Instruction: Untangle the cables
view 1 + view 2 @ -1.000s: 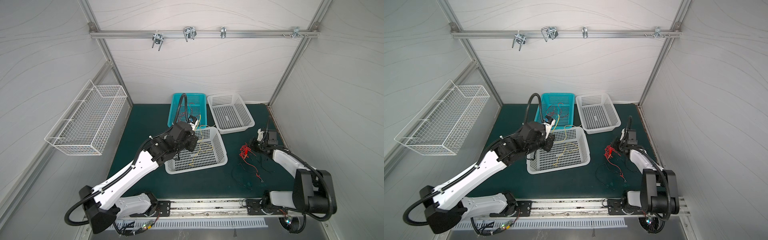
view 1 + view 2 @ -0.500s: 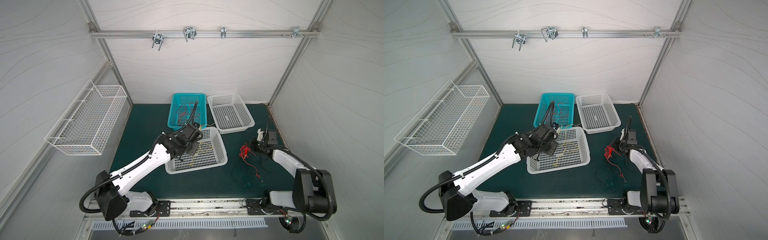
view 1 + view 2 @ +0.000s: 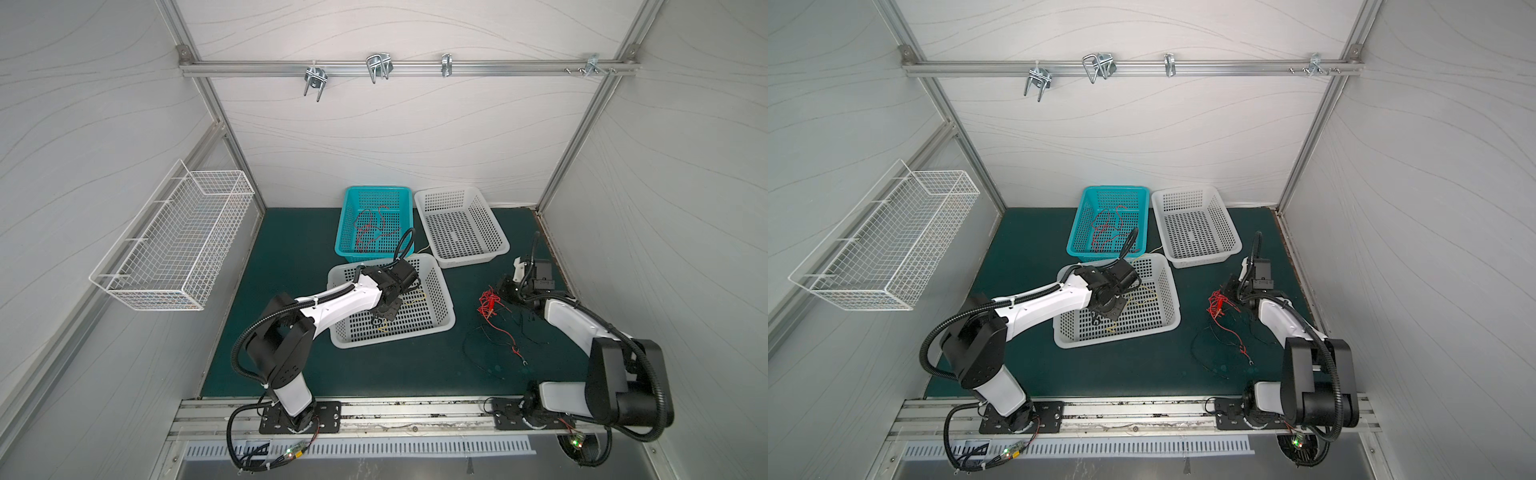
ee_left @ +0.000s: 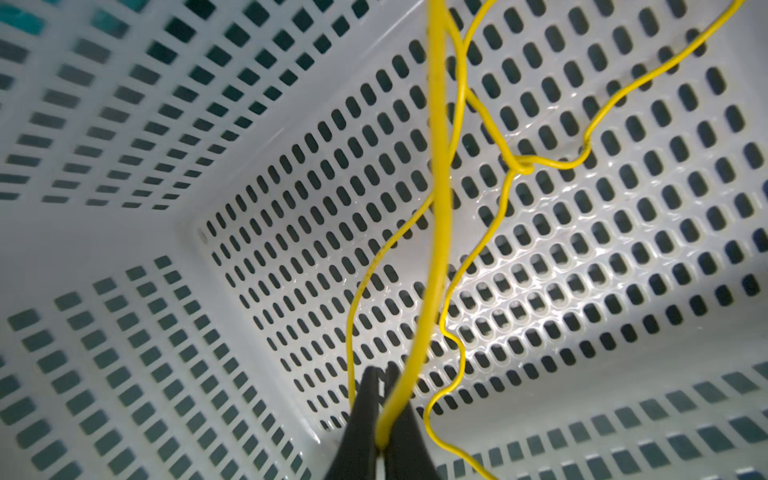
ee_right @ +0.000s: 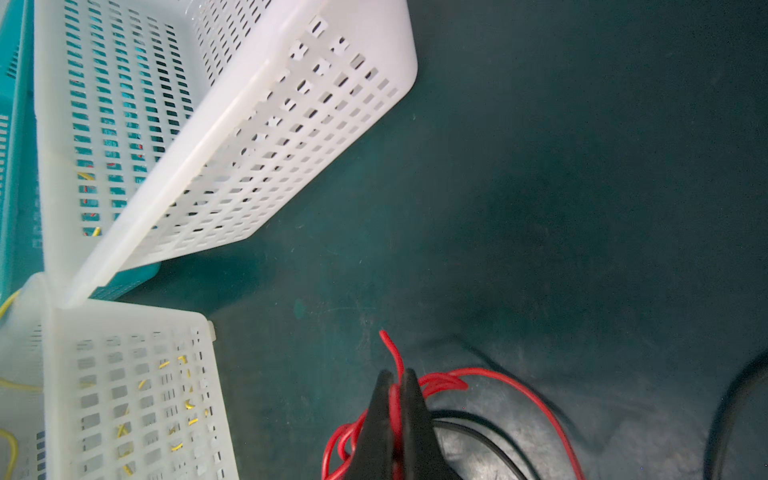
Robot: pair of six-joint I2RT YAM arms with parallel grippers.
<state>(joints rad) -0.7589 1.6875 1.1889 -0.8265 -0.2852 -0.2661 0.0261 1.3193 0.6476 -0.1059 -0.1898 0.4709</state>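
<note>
left wrist crops left claw (image 4: 381, 374) nipping yellow cable (image 4: 438, 187); right claw (image 5: 397, 376) nips red cable (image 5: 442, 382).

A robot lab cell: white panel walls (image 3: 395, 137), aluminium frame (image 3: 519, 67).

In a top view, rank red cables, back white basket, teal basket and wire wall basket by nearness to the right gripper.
1. red cables: pinched in the right gripper, right side of the mat.
2. back white basket: just behind the gripper.
3. teal basket: back centre, beyond the white one.
4. wire wall basket: on the left wall.
</note>
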